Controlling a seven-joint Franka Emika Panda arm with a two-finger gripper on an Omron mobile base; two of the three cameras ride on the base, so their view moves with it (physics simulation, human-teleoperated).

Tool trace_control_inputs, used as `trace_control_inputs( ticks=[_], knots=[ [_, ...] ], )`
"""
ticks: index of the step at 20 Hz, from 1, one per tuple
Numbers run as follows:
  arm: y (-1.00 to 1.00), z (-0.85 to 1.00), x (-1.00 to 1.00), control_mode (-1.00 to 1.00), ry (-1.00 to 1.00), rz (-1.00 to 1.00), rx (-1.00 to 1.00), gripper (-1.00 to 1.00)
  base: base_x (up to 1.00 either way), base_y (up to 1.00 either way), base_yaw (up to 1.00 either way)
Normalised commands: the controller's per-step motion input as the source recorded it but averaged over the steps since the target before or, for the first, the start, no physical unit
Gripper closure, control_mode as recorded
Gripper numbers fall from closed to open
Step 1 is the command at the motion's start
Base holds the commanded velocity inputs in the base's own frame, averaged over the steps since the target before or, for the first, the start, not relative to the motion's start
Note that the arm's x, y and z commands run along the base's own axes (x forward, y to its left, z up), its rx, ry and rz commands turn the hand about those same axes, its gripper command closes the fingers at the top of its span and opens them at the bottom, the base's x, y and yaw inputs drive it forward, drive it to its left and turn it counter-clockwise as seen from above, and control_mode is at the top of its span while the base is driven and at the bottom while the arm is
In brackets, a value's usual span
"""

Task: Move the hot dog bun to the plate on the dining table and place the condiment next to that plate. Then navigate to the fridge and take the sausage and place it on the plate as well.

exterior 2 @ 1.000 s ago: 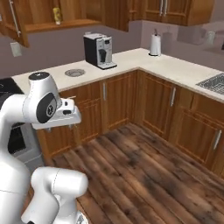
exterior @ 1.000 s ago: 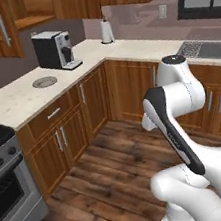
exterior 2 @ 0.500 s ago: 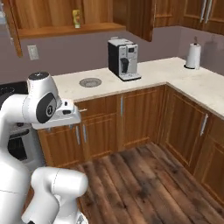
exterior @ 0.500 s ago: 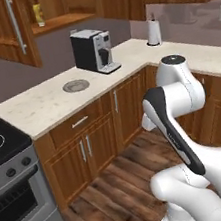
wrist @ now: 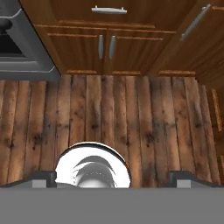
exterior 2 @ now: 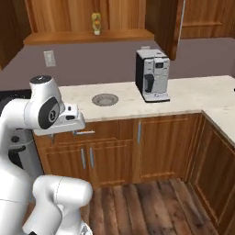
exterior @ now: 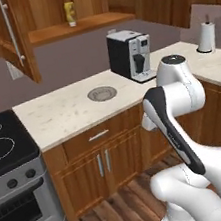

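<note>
Two small dark fingers (wrist: 113, 177) stand spread wide, grasping nothing, over the brown plank floor (wrist: 131, 118). Judging from the pale stone surface (exterior: 72, 111), no bun is within reach, so keep the arm tucked while driving and scan for it.

Lighting is even and diffuse, with no visible lamp. The pale table (exterior: 72, 111) reads bright and flat, without glare. The wall cabinets (exterior 2: 69, 16) cast no visible shadow band across the grey wall (exterior 2: 110, 62) beneath them. The coffee machine (exterior: 131, 56) throws only a faint contact shadow. The white arm (exterior: 174, 102) shows smooth shading and mild highlights. The wooden floor (wrist: 122, 118) is sharp in the hand view. Both base views are slightly soft and coarse, with no evident edge distortion.
</note>
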Motion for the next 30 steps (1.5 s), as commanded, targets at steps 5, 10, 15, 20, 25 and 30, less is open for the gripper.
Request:
trace_control_inputs(
  ticks=[5, 10, 15, 20, 25, 30],
  knots=[
    [0.00, 0.00, 0.00, 1.00, 0.00, 0.00, 0.00, -1.00, 0.92, -0.40, 0.43],
    [0.00, 0.00, 0.00, 1.00, 0.00, 0.00, 0.00, -1.00, 0.80, -0.43, 0.37],
    [0.00, 0.00, 0.00, 1.00, 0.00, 0.00, 0.00, -1.00, 0.80, -0.18, 0.23],
    [0.00, 0.00, 0.00, 1.00, 0.00, 0.00, 0.00, -1.00, 0.63, -0.10, 0.17],
    [0.00, 0.00, 0.00, 1.00, 0.00, 0.00, 0.00, -1.00, 0.49, -0.16, 0.03],
    [-0.03, 0.03, 0.04, -1.00, 0.01, 0.00, 0.02, -1.00, 0.31, -0.13, 0.00]
  ],
)
